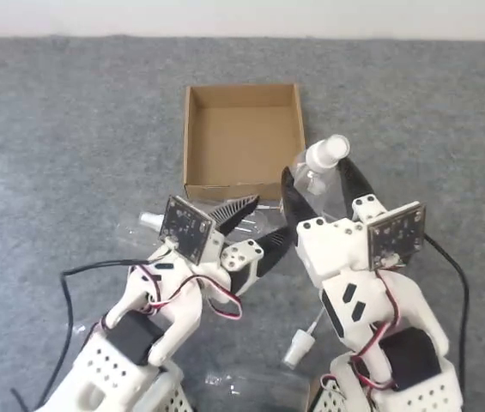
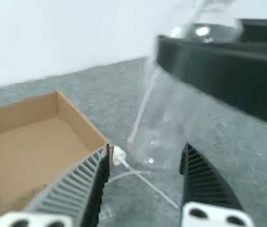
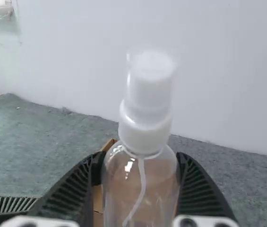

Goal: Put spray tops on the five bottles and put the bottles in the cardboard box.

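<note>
**Near to far, all places referred to the cardboard box (image 1: 192, 142) (image 2: 79, 120).**

- **Nearest the arm bases:** well apart from the box, a loose white spray top (image 1: 299, 348) with its dip tube lay on the grey carpet (image 1: 53, 129).
- **Just short of the box's near wall:** the left gripper (image 1: 272, 216) (image 2: 146, 151) hung well above the carpet. Its jaws were spread and nothing was between them.
- **Beside the box's near corner:** a second spray top (image 2: 119, 155) lay on the carpet, as the left wrist view showed. Its thin tube trailed away from the box.
- **Off the near corner on the left arm's side:** a clear item (image 1: 143, 221) with a white end lay partly hidden behind that arm. What it was could not be told.
- **At the box's near corner on the right arm's side:** the right gripper (image 1: 316, 169) (image 3: 138, 161) pinched a clear bottle (image 1: 313, 178) (image 2: 171, 123) (image 3: 140, 189) across its body, one jaw on each flank.
- **The bottle:** it was held off the carpet just beside the box. Whether it overhung the rim could not be told. A fitted spray top (image 1: 330, 152) (image 3: 147, 104) sat on its neck, beyond the fingertips, with its tube running down inside.
- **The box:** it stood open-topped on the carpet.
- **Beyond the box:** a white wall (image 3: 218, 71).
</note>
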Robot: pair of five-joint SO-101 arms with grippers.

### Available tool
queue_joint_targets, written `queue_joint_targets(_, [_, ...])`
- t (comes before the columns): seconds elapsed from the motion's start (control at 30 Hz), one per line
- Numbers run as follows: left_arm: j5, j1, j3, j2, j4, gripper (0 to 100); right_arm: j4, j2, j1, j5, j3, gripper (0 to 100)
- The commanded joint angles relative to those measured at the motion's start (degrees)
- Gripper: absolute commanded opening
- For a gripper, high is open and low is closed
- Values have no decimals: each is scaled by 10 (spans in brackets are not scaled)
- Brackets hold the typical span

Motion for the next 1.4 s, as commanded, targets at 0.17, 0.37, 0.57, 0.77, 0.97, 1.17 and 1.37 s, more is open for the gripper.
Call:
queue_joint_targets(0.17, [5,-6,16,-4,-70,227,36,7,-7,-6,-40,30])
queue_joint_targets(0.37, [5,-7,16,-4,-70,227,56,7,-7,-7,-40,30])
queue_joint_targets(0.57, [6,-34,20,-4,-91,227,59,7,-7,-7,-40,30])
queue_joint_targets(0.77, [5,-39,28,-4,-107,201,60,7,-6,-4,-37,30])
queue_joint_targets(0.97, [3,-42,26,-9,-105,199,59,8,-2,-2,-37,30])
queue_joint_targets(1.17, [5,-82,-28,-10,-26,198,54,15,28,-2,-37,30])
queue_joint_targets(1.37, [6,-197,-64,-10,18,152,56,15,29,-2,-36,30])
